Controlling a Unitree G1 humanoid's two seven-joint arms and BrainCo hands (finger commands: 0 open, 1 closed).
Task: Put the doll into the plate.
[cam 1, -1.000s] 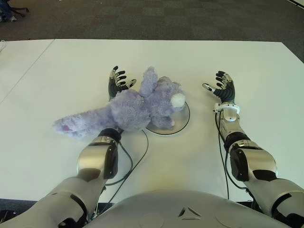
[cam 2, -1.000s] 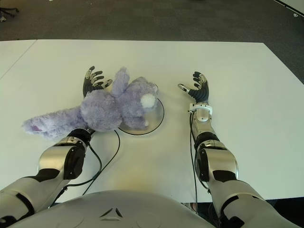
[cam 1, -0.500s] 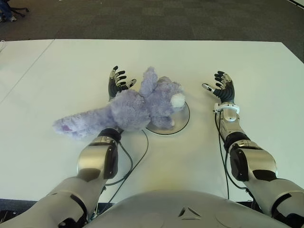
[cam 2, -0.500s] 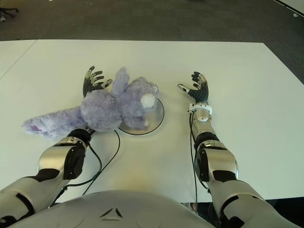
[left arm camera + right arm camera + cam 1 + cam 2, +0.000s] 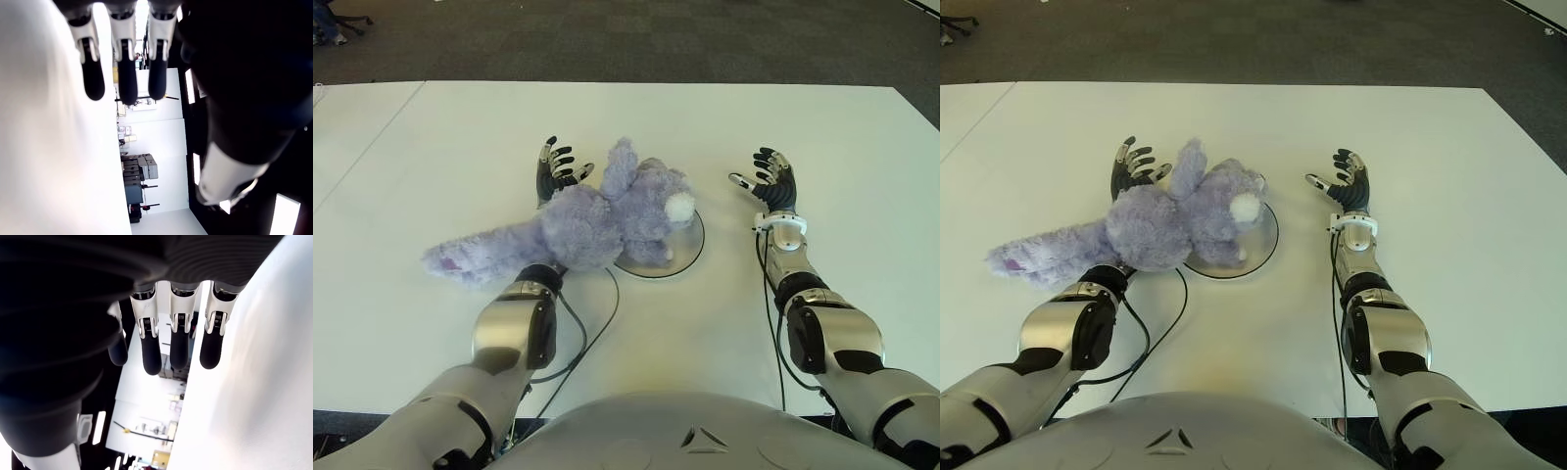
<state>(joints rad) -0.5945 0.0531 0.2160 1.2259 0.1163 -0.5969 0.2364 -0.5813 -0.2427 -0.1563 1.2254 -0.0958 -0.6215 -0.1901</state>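
While the left hand (image 5: 554, 171) stays open, the doll (image 5: 597, 220) (half on the plate (image 5: 690, 253)) covers its wrist.

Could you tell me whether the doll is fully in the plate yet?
Only partly: the doll's tail end overlaps the plate; its head and ears lie off it.

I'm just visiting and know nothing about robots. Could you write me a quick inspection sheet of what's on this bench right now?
Surface: white table, bare apart from the items below.
Job's things: purple doll lying with its tail end on the round plate, head and ears trailing off to the robot's left.
Clutter: nothing seen.
Hands: left hand open, behind the doll; right hand open, right of the plate.
Cables: black cable by the left forearm.
Surroundings: dark carpet.
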